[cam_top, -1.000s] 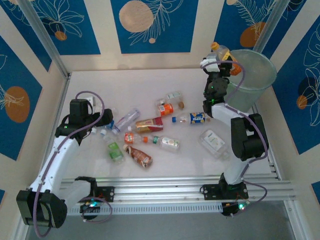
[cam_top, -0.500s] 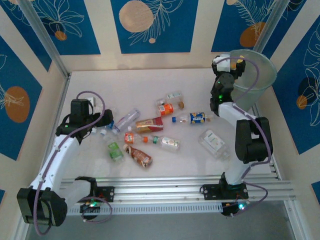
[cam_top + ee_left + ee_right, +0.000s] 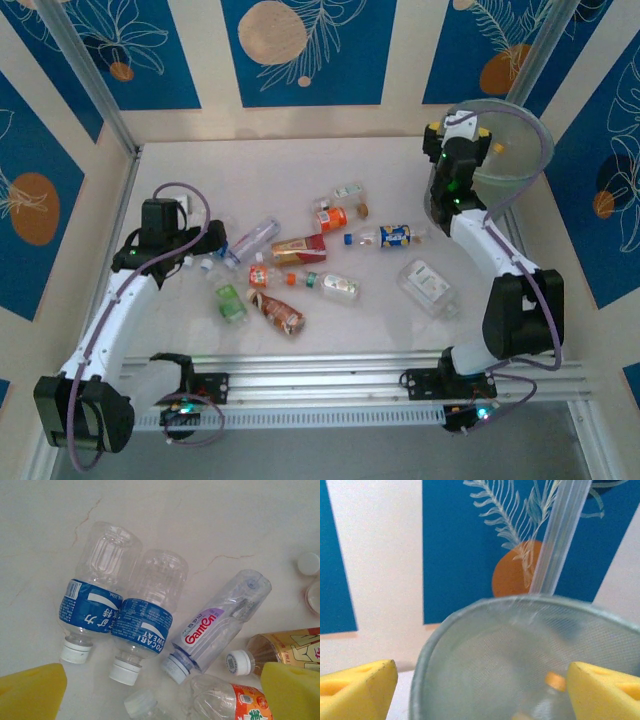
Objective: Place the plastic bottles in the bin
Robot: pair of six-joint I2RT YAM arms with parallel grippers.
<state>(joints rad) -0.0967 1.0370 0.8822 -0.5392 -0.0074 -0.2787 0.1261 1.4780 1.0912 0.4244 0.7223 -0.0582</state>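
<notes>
Hanging over the near rim of the tall round translucent grey-green plastic bin (image 3: 515, 175), the right arm's fingers (image 3: 356, 690) stand wide apart and hold nothing. The bin's open mouth lies directly ahead of them. Inside it, close to the right-hand finger, is an orange cap (image 3: 554, 680) on what appears to be a clear bottle. The bin stands at the far right corner of the pale bench (image 3: 200, 170).

The left arm's fingers (image 3: 30, 692) are likewise spread wide and empty, poised above the left end of the scattered bottles. Ahead of them, between the two pads, lie two clear plastic bottles with blue labels and white caps (image 3: 142, 630). These are side by side and touching, with caps pointing toward the fingers. Just right of that pair lies a tilted clear bottle with a purple-and-white label (image 3: 215, 625), its cap also toward the fingers. Beside the right-hand finger sit a brown-labelled bottle with a white cap (image 3: 280, 650) and an orange-labelled bottle (image 3: 235, 700). A loose white cap (image 3: 308, 563) rests on the bench farther right.

The overhead camera shows more bottles on their sides between the two arms, well right of the left fingers:
- a small blue-labelled bottle (image 3: 395, 236)
- a green-labelled bottle
- a reddish-brown bottle (image 3: 280, 312)
- a large flat clear bottle with a white label (image 3: 428, 283)

All lie apart from the bin.
</notes>
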